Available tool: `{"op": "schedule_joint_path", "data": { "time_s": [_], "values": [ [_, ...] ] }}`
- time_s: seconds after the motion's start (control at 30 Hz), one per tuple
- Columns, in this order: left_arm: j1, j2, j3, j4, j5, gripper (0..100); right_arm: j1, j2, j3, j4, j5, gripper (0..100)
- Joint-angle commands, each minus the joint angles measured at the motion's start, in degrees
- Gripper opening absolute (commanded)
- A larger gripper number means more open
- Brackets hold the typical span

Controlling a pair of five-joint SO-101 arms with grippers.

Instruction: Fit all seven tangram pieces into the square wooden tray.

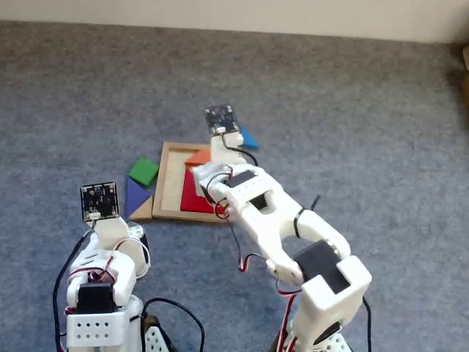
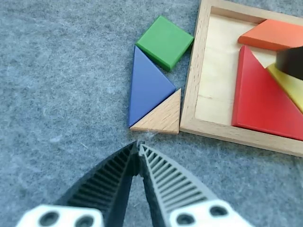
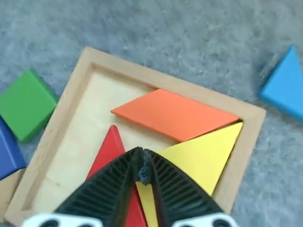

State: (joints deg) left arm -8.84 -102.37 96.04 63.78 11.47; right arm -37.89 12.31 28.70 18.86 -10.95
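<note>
The square wooden tray (image 1: pixel 167 180) (image 3: pixel 61 118) holds an orange parallelogram (image 3: pixel 175 115), a yellow triangle (image 3: pixel 208 156) and a red triangle (image 3: pixel 110 151). My right gripper (image 3: pixel 140 155) hangs shut over the tray's middle, above the line where red and yellow meet. On the carpet beside the tray lie a green square (image 2: pixel 164 41), a dark blue triangle (image 2: pixel 147 87) and a plain wooden triangle (image 2: pixel 163 118), all touching. My left gripper (image 2: pixel 138 146) is shut and holds nothing, just short of the wooden triangle. A light blue triangle (image 3: pixel 284 85) (image 1: pixel 249 138) lies beyond the tray's far corner.
Grey carpet (image 1: pixel 352 110) covers the whole surface. The right arm (image 1: pixel 264 209) stretches across the tray's near right corner. The left arm's base (image 1: pixel 99 293) stands at the near left.
</note>
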Motion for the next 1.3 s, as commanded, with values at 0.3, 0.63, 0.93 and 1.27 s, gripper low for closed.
{"op": "schedule_joint_path", "data": {
  "time_s": [0.3,0.63,0.93,1.27],
  "values": [
    [-0.8,-0.1,1.2,0.1,-0.4,0,2.2,1.9,-2.1,-0.5,7.4,1.0],
    [-0.8,-0.1,1.2,0.1,-0.4,0,4.8,-5.3,-2.2,12.5,7.5,1.0],
    [-0.8,-0.1,1.2,0.1,-0.4,0,6.0,-9.2,-2.4,18.3,14.9,0.9],
    [-0.8,-0.1,1.2,0.1,-0.4,0,2.3,-16.1,-2.0,9.7,14.9,0.9]
  ]
}}
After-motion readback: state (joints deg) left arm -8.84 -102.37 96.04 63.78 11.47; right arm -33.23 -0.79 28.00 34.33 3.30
